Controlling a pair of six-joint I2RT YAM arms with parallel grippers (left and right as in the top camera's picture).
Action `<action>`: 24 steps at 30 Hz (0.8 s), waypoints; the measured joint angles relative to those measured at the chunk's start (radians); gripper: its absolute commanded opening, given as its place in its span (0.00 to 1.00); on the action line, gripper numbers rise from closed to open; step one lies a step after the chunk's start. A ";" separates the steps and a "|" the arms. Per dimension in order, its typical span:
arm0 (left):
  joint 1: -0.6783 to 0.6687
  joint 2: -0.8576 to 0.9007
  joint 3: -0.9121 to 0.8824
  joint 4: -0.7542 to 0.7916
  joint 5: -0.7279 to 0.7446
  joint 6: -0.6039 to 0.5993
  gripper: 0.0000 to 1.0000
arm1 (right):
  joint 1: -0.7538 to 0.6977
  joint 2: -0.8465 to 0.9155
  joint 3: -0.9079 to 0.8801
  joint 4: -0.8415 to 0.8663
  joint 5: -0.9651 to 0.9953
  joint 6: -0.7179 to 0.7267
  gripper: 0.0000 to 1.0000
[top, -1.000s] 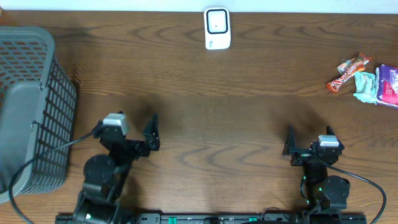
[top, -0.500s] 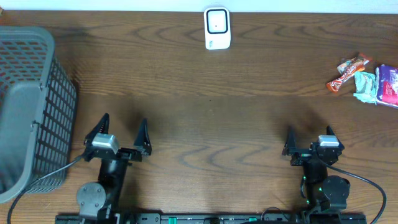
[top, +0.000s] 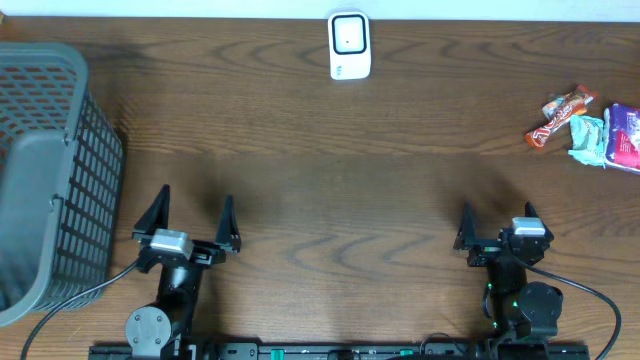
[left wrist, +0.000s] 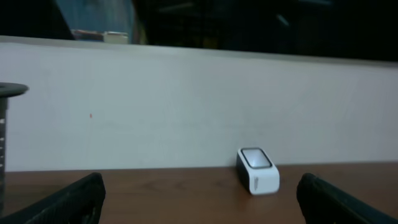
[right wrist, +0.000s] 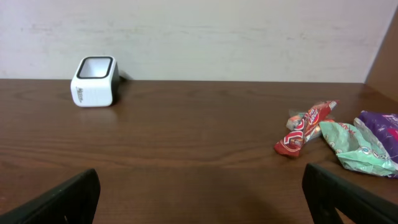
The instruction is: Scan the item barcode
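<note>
A white barcode scanner (top: 349, 45) stands at the table's far edge, also in the left wrist view (left wrist: 257, 170) and the right wrist view (right wrist: 94, 81). The items lie at the far right: a red snack wrapper (top: 560, 116) (right wrist: 306, 127), a green packet (top: 588, 138) (right wrist: 357, 146) and a purple packet (top: 625, 135) (right wrist: 380, 127). My left gripper (top: 196, 198) (left wrist: 199, 190) is open and holds nothing, near the front left. My right gripper (top: 497, 214) (right wrist: 200, 183) is open and holds nothing, near the front right, well short of the items.
A grey mesh basket (top: 50, 170) stands at the left edge, close beside the left arm; its rim shows in the left wrist view (left wrist: 7, 90). A pale wall runs behind the table's far edge.
The left arm has swung from an angled pose to face straight ahead and drawn back toward the front edge, jaws still open. The right arm has not moved.
</note>
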 measured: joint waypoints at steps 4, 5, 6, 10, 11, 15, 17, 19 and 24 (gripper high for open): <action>0.000 -0.001 -0.005 -0.047 0.017 0.033 0.98 | 0.000 0.000 0.000 0.000 0.000 0.000 0.99; 0.000 -0.001 -0.006 -0.061 0.021 0.040 0.98 | 0.000 0.000 0.000 0.000 0.000 0.000 0.99; 0.000 -0.001 -0.006 -0.075 0.024 0.046 0.98 | 0.000 0.000 0.000 0.000 0.000 0.000 0.99; 0.000 -0.002 -0.010 -0.195 0.028 0.056 0.98 | 0.000 0.000 0.000 0.000 0.000 0.000 0.99; 0.001 -0.002 -0.011 -0.229 0.029 0.056 0.98 | 0.000 0.000 0.000 0.000 0.000 0.000 0.99; 0.008 -0.001 -0.013 -0.321 0.027 0.059 0.98 | 0.000 0.000 0.000 0.000 0.000 0.000 0.99; 0.016 -0.002 -0.011 -0.330 0.027 0.059 0.98 | 0.000 0.000 0.000 0.000 0.000 0.000 0.99; 0.021 -0.002 -0.010 -0.337 0.026 0.059 0.98 | 0.000 0.000 0.000 0.000 0.000 0.000 0.99; 0.025 -0.002 -0.009 -0.341 0.019 0.059 0.98 | 0.000 0.000 0.000 0.000 0.000 0.000 0.99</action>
